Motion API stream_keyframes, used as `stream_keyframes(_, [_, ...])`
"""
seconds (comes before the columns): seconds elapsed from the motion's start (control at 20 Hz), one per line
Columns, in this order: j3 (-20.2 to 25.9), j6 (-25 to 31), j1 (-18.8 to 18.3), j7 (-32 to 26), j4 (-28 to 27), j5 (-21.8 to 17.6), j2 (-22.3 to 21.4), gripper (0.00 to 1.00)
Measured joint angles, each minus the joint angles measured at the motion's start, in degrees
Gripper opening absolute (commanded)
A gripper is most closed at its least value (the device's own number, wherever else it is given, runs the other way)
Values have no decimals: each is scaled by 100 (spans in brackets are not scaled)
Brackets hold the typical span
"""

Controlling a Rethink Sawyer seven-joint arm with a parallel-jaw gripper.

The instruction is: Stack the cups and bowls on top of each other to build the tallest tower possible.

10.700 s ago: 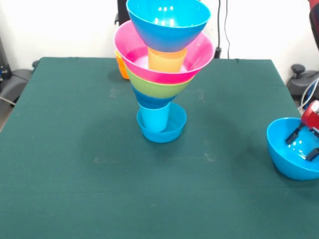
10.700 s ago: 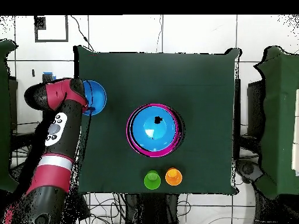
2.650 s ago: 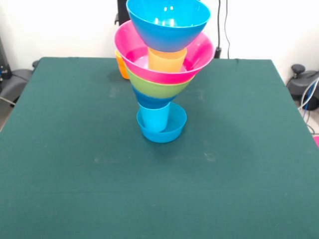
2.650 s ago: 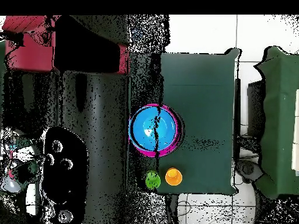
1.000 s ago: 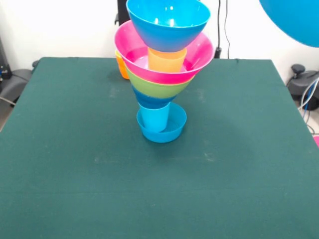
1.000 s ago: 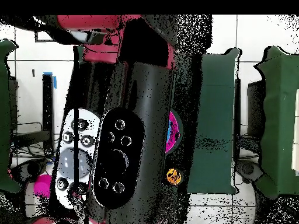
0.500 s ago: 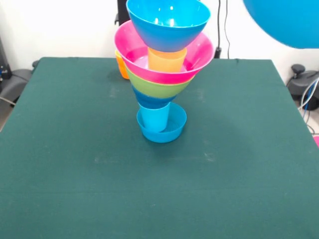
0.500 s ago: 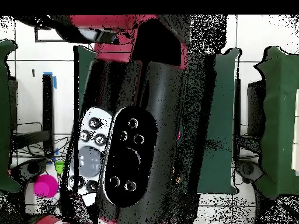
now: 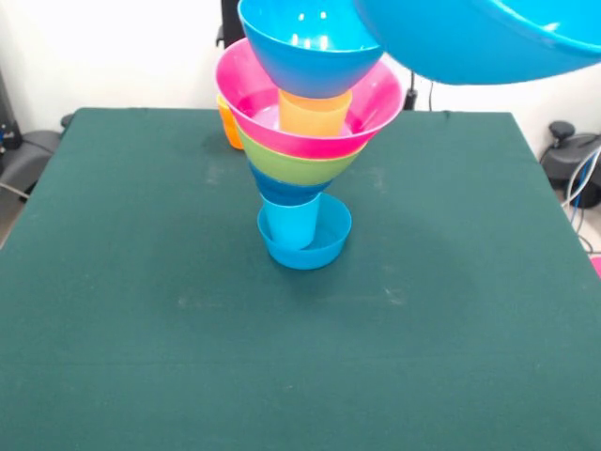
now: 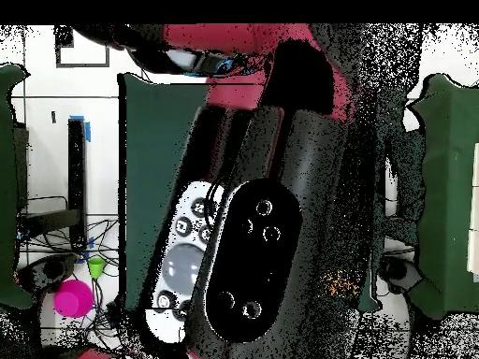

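The tower [image 9: 305, 141] stands mid-table: a small blue bowl [image 9: 331, 240] at the bottom holds a light blue cup [image 9: 289, 224], then come a blue bowl, a lime green bowl [image 9: 296, 167], the pink bowl [image 9: 377, 101] with an orange-yellow cup [image 9: 315, 113] in it, and a large blue bowl [image 9: 317, 42] on top. Another large blue bowl [image 9: 470, 38] hangs in the air at the upper right, its edge beside the tower's top. The gripper holding it is out of sight above the front view. In the overhead view the arm [image 10: 253, 234] covers the tower.
An orange cup [image 9: 228, 127] stands on the green table [image 9: 141, 282] behind the tower. In the overhead view a pink object [image 10: 73, 297] and a small green one [image 10: 96, 269] lie off the table's left side.
The carried blue bowl has moved left across the front view, from the upper right corner to beside the tower's top. In the overhead view the arm has swung right. The tower is unchanged.
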Motion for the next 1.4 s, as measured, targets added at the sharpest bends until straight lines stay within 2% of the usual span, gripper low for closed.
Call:
stream_keyframes(0.35, [10, 1, -2, -180, 234, -38, -169, 0])
stream_keyframes(1.1, [15, 143, 28, -180, 262, -98, -530, 0])
stream_keyframes(1.4, [47, -62, 28, -180, 625, -118, -690, 0])
